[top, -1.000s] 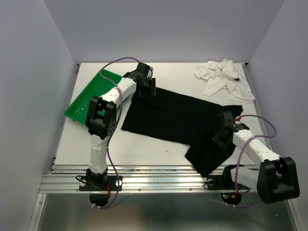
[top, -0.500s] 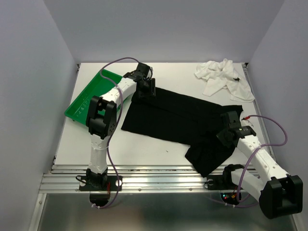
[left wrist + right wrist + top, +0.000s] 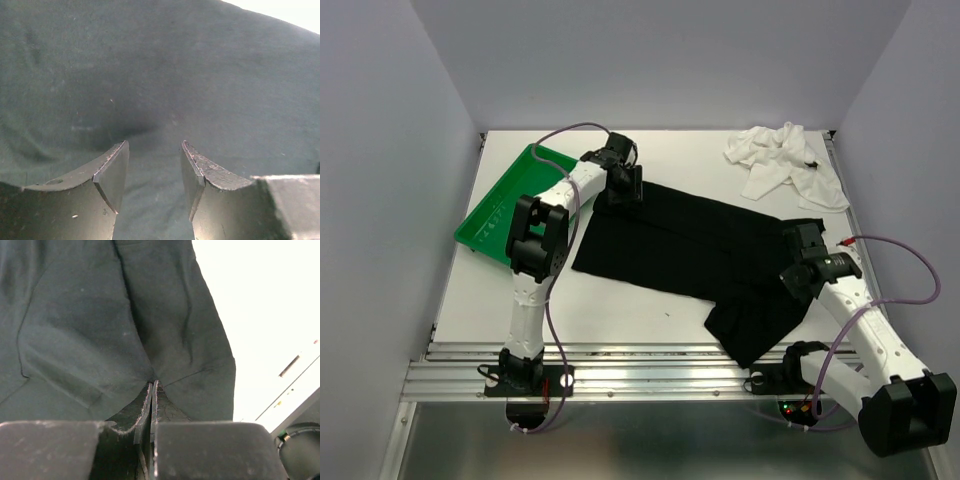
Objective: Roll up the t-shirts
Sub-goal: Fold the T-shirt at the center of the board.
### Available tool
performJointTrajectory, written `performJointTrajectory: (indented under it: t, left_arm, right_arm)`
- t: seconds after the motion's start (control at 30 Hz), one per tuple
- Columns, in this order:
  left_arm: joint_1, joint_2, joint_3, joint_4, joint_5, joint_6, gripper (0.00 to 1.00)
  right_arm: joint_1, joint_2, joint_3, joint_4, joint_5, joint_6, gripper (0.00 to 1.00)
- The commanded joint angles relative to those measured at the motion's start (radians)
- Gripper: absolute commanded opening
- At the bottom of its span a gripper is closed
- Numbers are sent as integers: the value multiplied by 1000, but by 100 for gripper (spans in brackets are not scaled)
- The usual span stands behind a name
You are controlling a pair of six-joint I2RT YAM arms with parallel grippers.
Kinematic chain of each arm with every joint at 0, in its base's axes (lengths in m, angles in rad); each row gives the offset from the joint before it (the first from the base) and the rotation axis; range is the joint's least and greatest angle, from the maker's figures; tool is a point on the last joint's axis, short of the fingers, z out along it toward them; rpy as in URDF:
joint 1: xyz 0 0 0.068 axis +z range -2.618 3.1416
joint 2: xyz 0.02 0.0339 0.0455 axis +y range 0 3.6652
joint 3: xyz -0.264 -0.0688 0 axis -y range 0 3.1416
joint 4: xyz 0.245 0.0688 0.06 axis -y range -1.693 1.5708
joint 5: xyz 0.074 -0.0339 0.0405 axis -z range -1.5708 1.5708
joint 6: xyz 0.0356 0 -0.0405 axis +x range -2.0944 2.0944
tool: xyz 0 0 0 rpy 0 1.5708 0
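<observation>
black soft cloth t-shirt [image 3: 690, 245] lies spread across the middle of the white table [image 3: 620, 310], slanting from far left to near right. its near right part is bunched and creased. white soft cloth t-shirt [image 3: 785, 160] sits crumpled at the far right corner, well apart, with neither tool on it. green plastic tray [image 3: 505, 205] rests at the far left, near the black shirt's far corner.

right tool [image 3: 151, 384]: jaws fully closed on a pinch of black cloth at the shirt's right edge, with folds running out from the grip. left tool [image 3: 152, 149]: jaws part open over the far left corner of the black shirt, nothing between them. whether its tips touch the cloth cannot be told.

judgement: the step in hand is flattening the black shirt before rolling. you should draw the right edge outward, low and slowly, so the creases pull out without dragging the whole garment. pin or grip the far corner with the left tool first, or the cloth will likely slide.
</observation>
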Motion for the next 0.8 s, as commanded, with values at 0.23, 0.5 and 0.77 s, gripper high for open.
performJointTrajectory:
  t: [0.23,0.5,0.77]
  left_arm:
    - [11,33,18,-24,-14,21,56]
    - [16,32,29,-31,-8,30,56]
    - [19,39,38,-34,1,33,56]
  right_arm:
    - [-7,54,-28,-120,8,95,1]
    - [-7,53,-7,-118,18,118,9]
    - [-7,114,105,-28,87,-24,34]
